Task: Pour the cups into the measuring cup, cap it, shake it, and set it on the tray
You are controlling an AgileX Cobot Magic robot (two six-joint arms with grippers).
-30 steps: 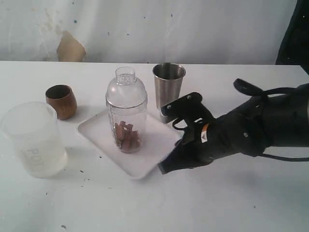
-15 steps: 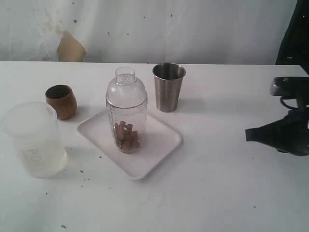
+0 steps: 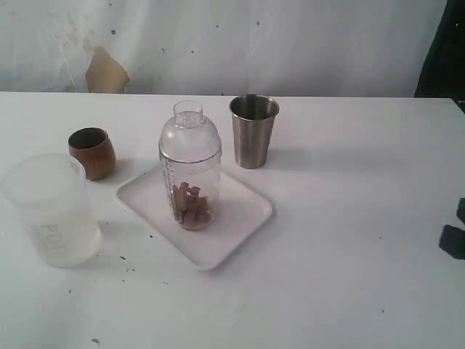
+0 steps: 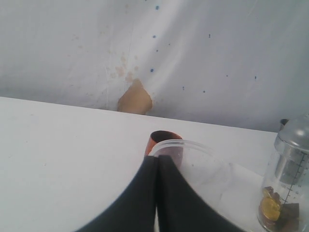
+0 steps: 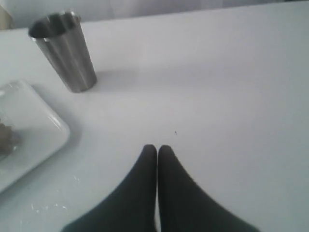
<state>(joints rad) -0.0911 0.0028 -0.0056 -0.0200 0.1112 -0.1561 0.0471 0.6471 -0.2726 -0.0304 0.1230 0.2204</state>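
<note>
Looking over the bench [image 3: 349, 291]: the measuring cup [image 3: 190, 171] stands upright on the tray [image 3: 243, 218], cap [image 3: 189, 123] on, brown chunks [image 3: 190, 207] heaped at its bottom. By my read the job is all but done, so the danger now is undoing it.

The wooden cup [image 3: 92, 151] sits at 10 o'clock of the measuring cup, the steel tumbler [image 3: 253, 131] at 1 o'clock, and the frosted container [image 3: 51, 211] at 8 o'clock, all off the tray.

The left claw [image 4: 156, 162] has its fingers pressed together on nothing, and that frosted container's rim sits well ahead of its tips. A long push forward could shove the container, perhaps into the wooden cup behind it.

The right claw [image 5: 157, 150] is also pinched flat and empty, well apart from the tray, out around 4 o'clock. A careless sweep back toward 10 o'clock could clip the tray's low rim. A tall, narrow cup like that would likely topple, and I cannot tell how firmly the cap is seated, so a fall might scatter the chunks.
</note>
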